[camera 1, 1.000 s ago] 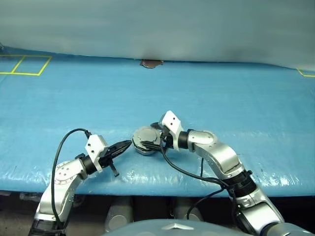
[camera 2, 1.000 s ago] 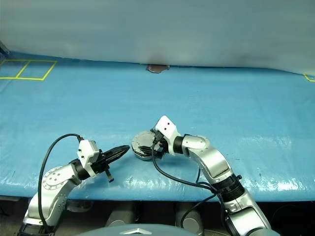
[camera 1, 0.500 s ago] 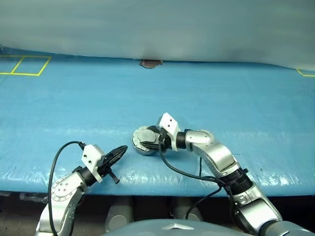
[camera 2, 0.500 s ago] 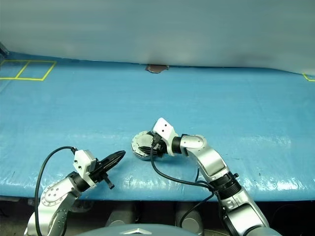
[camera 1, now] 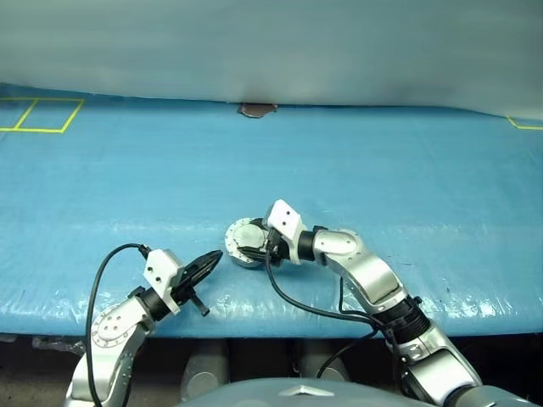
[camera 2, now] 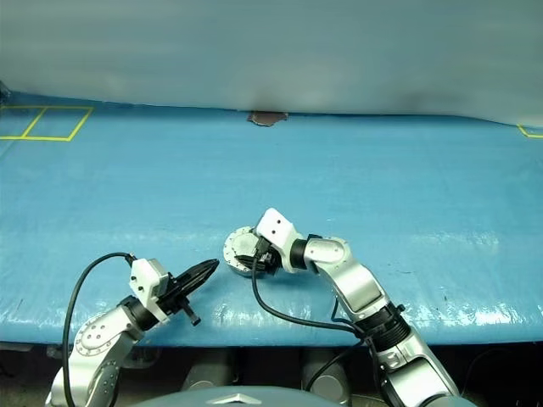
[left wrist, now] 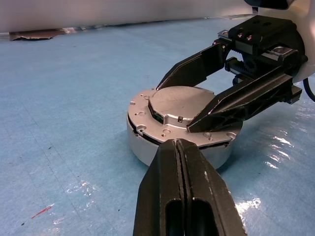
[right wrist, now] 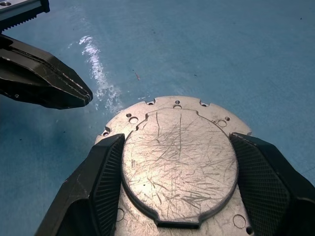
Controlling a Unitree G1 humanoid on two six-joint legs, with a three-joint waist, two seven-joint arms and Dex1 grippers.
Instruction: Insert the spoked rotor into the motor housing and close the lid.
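Left wrist view: the round shallow grey metal motor housing (left wrist: 179, 147) is seen resting flat on the blue plastic-covered table (left wrist: 74, 98), with its axis upright; being round, no long axis can be given for it.
Lid: the round light grey lid (left wrist: 184, 110) with a raised centre is laid shut over the housing, plain scratched face up.
Place: the closed housing is found near the table's front edge, about the middle of the width, between the 2 grippers.
Right gripper (right wrist: 177, 162): it is reached in from the right, tilted a little downward; its 2 black fingers (right wrist: 101, 172) are set against opposite sides of the lid's raised centre, so the raised centre is gripped.
Left gripper (left wrist: 178, 147): its 2 fingers are pressed together with nothing held; its tip is pointed at the housing's side and is kept just short of it.
Far edge: a small brown patch (camera 1: 257, 109) is seen at the back of the table, well apart from the housing.
Corners: yellow tape lines (camera 1: 38, 117) are marked at the far left.
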